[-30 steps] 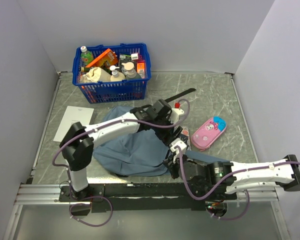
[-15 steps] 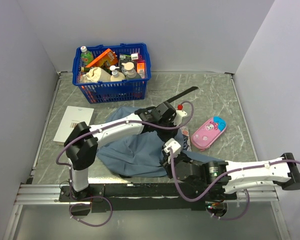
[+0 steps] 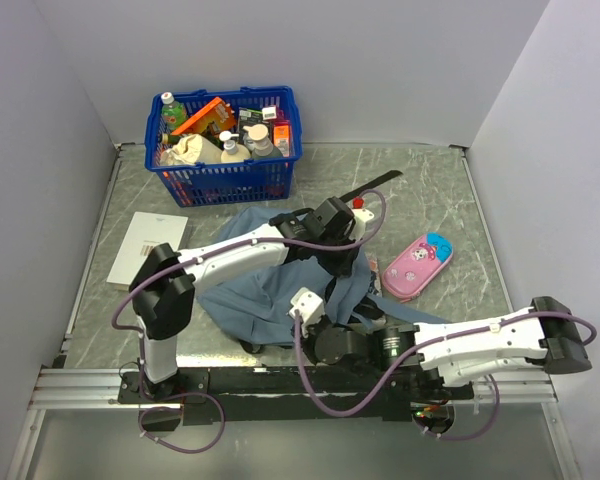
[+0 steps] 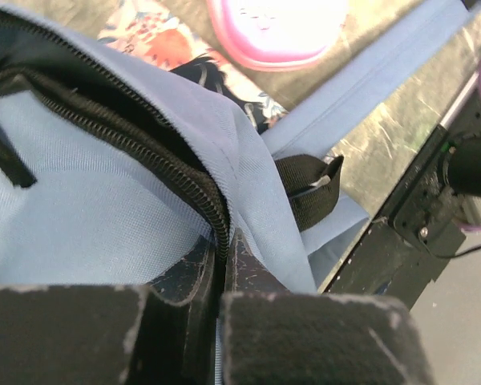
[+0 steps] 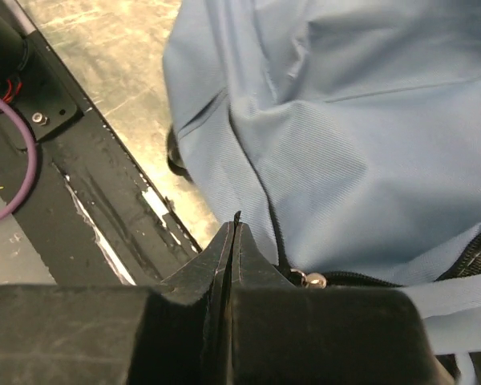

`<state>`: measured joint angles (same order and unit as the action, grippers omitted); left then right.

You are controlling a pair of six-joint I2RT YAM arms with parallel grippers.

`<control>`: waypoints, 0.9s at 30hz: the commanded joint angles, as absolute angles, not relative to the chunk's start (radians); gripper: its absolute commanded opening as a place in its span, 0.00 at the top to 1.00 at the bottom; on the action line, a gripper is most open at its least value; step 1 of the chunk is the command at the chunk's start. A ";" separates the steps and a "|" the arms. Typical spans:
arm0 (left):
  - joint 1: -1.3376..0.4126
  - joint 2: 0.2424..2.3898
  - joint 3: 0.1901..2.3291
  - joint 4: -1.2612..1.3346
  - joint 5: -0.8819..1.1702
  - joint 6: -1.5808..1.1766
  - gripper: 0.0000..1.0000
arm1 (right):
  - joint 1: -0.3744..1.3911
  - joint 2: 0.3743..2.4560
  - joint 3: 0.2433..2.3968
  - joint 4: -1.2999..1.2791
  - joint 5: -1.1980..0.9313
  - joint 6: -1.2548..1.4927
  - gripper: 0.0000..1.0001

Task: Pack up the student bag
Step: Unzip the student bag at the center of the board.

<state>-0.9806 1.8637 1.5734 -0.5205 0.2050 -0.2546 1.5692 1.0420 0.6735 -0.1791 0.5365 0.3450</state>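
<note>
The student bag (image 3: 250, 290) is a soft grey-blue backpack lying in the middle of the table. My left gripper (image 3: 345, 262) is shut on the fabric edge beside the dark zipper (image 4: 144, 144) at the bag's opening (image 4: 88, 192); its fingertips (image 4: 223, 241) pinch that seam. At the bag's near edge, my right gripper (image 3: 318, 325) is shut on a thin black zipper pull (image 5: 235, 228), with the metal slider (image 5: 313, 280) just to the right of its fingers. Grey-blue bag cloth (image 5: 369, 120) covers the upper right of the right wrist view.
A blue plastic basket (image 3: 220, 170) packed with bottles and boxes stands at the back. A white booklet (image 3: 148, 247) lies at the left. The pink pencil case (image 3: 417, 266) lies right of the bag, next to a patterned item (image 4: 156, 36). A black strap end (image 3: 365, 188) points backward.
My left gripper has closed on the bag's zipper edge. The right arm has slid left along the bag's near edge, still shut.
</note>
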 commanded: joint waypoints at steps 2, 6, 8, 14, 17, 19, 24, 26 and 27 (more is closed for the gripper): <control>-0.936 1.899 1.666 -0.327 0.089 -0.342 0.99 | 1.603 1.121 0.753 0.092 0.378 0.318 1.00; -0.936 1.907 1.703 -0.327 0.139 -0.362 0.99 | 1.603 1.218 0.782 0.205 0.312 0.281 1.00; -0.937 1.907 1.726 -0.331 0.153 -0.368 0.99 | 1.603 1.259 0.808 0.259 0.290 0.253 1.00; -0.927 1.868 1.737 -0.350 0.236 -0.324 0.96 | 1.598 1.362 0.841 0.324 0.259 0.255 0.81; -0.920 1.824 1.692 -0.353 0.253 -0.275 0.71 | 1.597 1.274 0.810 0.292 0.320 0.273 0.60; -0.911 1.813 1.690 -0.405 0.270 -0.259 0.51 | 1.597 1.214 0.784 0.250 0.383 0.293 0.47; -0.887 1.717 1.591 -0.431 0.302 -0.206 0.41 | 1.606 0.959 0.712 0.117 0.488 0.359 0.30; -0.887 1.678 1.531 -0.423 0.322 -0.178 0.38 | 1.617 0.835 0.677 0.033 0.584 0.379 0.33; -0.887 1.651 1.519 -0.428 0.333 -0.169 0.35 | 1.623 0.798 0.667 0.005 0.630 0.427 0.34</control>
<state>-0.8860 1.7733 1.5780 -0.4522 0.2707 -0.2356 1.6043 0.9672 0.7136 0.1272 0.4549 0.3172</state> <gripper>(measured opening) 0.612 0.680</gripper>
